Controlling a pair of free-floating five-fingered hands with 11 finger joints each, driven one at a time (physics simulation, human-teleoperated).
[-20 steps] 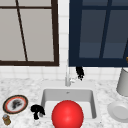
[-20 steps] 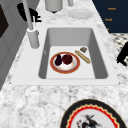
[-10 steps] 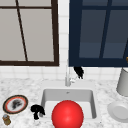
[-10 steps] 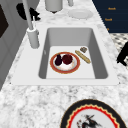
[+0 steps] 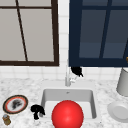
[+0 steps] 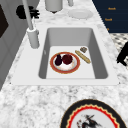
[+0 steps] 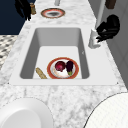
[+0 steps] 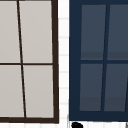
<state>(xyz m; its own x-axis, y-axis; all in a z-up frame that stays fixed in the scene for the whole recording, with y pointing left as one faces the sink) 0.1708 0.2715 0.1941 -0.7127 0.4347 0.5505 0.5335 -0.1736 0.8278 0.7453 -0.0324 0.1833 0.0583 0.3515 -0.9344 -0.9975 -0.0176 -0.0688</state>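
Right robot hand (image 7: 108, 27), fingers curled but grasping nothing, sits beside the slim white metal faucet (image 7: 96, 30); a careless swing might knock it.

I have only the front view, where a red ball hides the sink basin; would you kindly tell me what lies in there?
Observer: A red-rimmed plate lies flat on the floor of the sink.
Operator: Thank you. Is anything on it?
Observer: Two things lie side by side: a dark eggplant and a dark red round vegetable.
Operator: And is there anything beside the plate?
Observer: A tan bread stick lies on the sink floor on the plate's front side, close against its rim, with a small brown piece just past one end.
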